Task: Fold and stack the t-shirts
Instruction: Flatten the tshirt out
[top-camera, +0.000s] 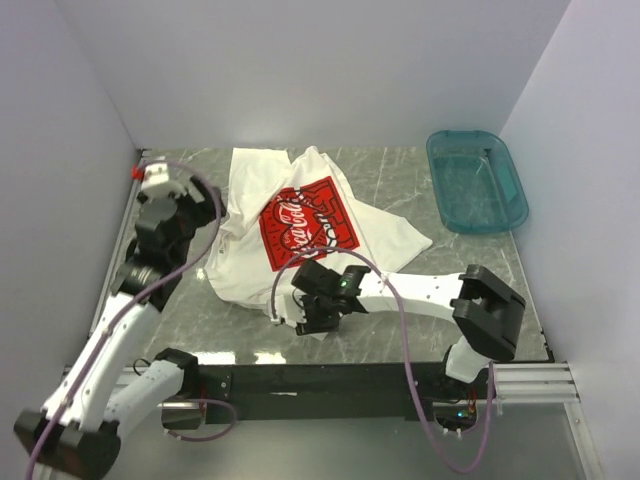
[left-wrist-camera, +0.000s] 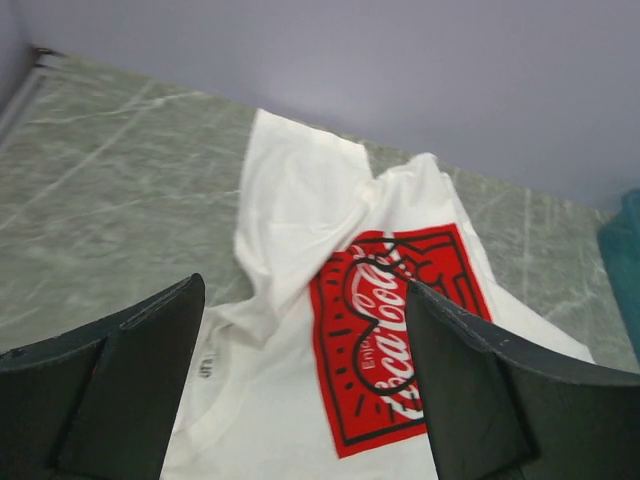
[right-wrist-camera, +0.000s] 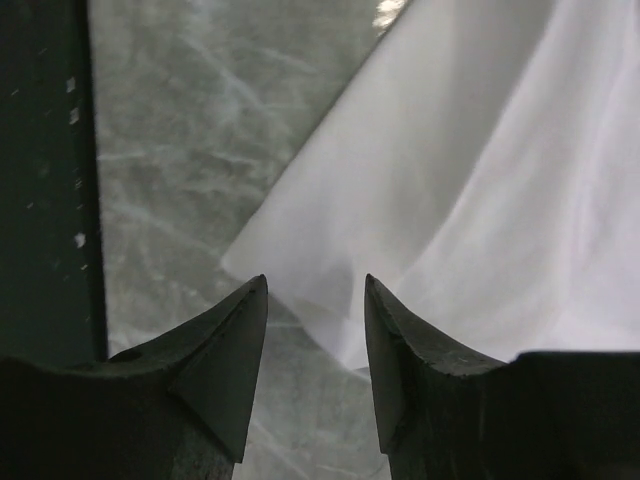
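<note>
Surface: the table (top-camera: 400, 180) is a grey-green, marble-veined slab, smooth with a slight sheen.

Item: one white t-shirt (top-camera: 245, 265), soft matte cotton, lies rumpled left of the table's centre and reaches to the far edge. Its red square print (top-camera: 308, 225) with white script faces up. One sleeve is folded over onto the body, with creases running through the cloth. A translucent teal plastic basin (top-camera: 437, 180), rectangular with rounded corners, sits in the far right corner, apart from the shirt.

Left gripper (left-wrist-camera: 303, 295): close to the table's left edge, beside the shirt. Its dark, blunt fingers (left-wrist-camera: 120, 380) stand wide apart with nothing between them and no contact with the cloth.

Right gripper (right-wrist-camera: 316, 285): at the shirt's near edge. Its pointed tips are parted, and a corner of white cloth lies just beyond the gap, not pinched.

Limits: the right arm covers part of the shirt's near edge in the top view. The right wrist view is soft, and contact between tips and table cannot be determined.
</note>
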